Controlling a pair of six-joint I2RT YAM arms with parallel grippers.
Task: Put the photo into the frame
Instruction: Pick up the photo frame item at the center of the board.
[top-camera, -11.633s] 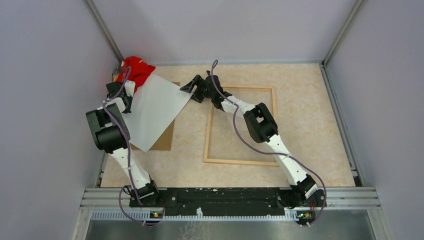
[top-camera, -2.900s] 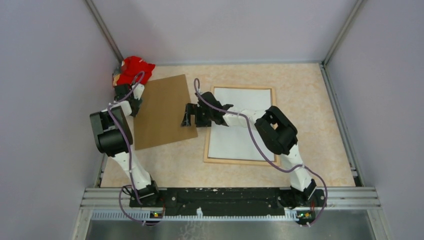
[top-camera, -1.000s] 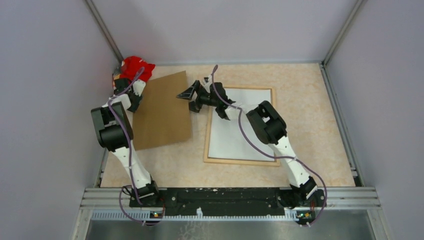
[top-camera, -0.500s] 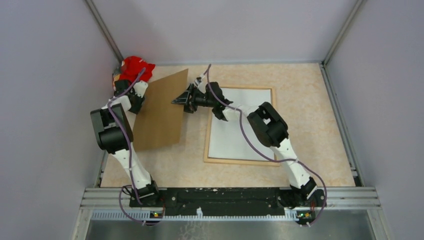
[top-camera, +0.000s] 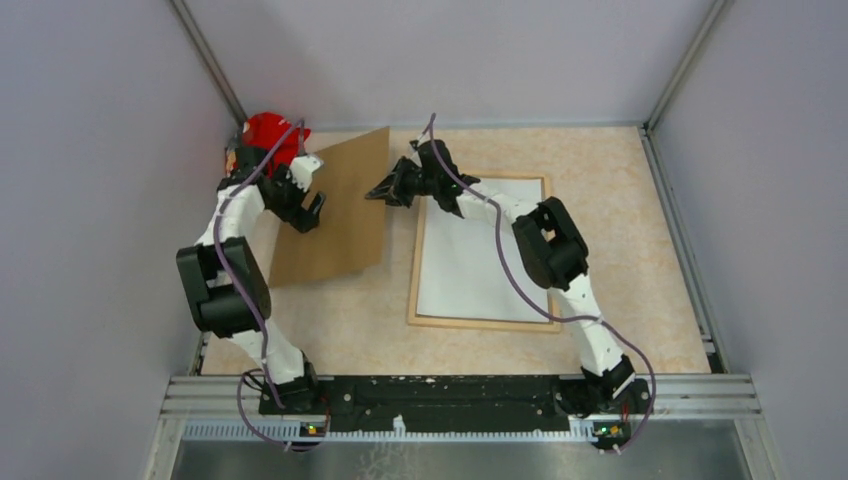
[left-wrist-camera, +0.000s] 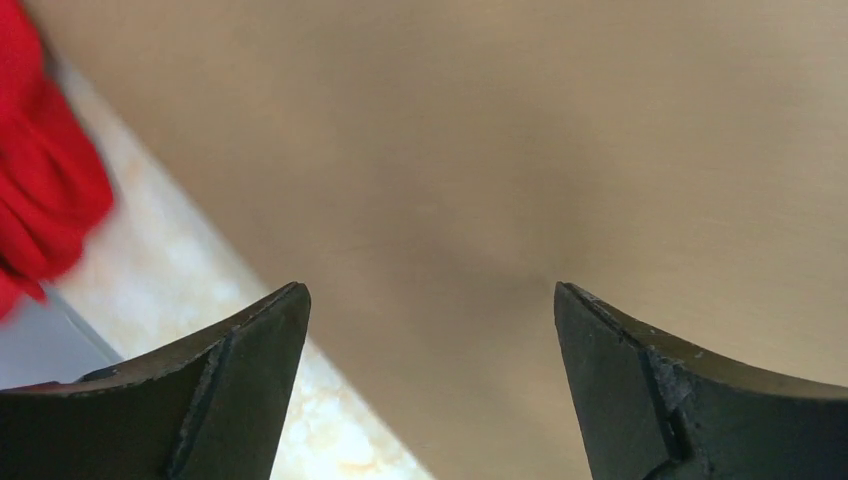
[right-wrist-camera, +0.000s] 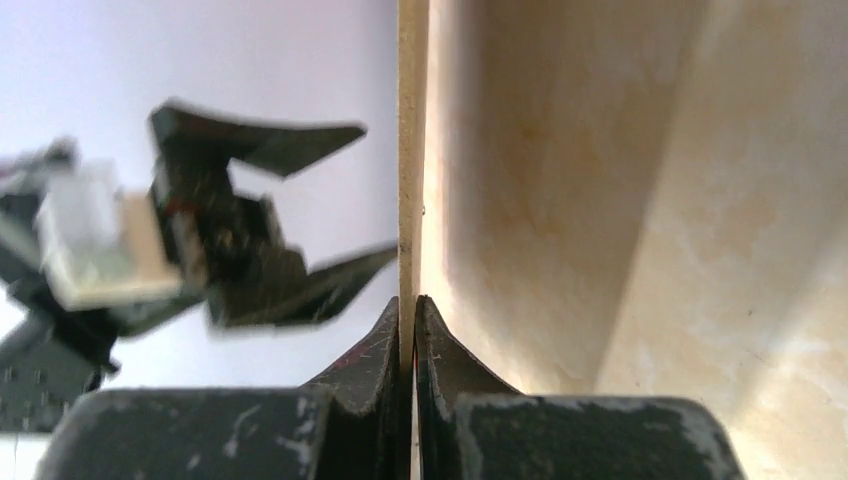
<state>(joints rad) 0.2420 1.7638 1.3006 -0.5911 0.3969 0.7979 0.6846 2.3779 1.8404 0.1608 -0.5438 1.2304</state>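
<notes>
the right gripper (right-wrist-camera: 408, 300) is clenching the thin edge of the brown backing board (top-camera: 340, 215), which is tilting up off the table (top-camera: 620, 250) at the left, while the left gripper (left-wrist-camera: 428, 287) is hanging released, jaws spread wide, close to the board's flat face and gripping nothing. the photo (top-camera: 480, 255) is lying pale back up inside the frame (top-camera: 480, 323), just right of the board, and a red cloth (top-camera: 268, 130) is sitting in the far left corner.
</notes>
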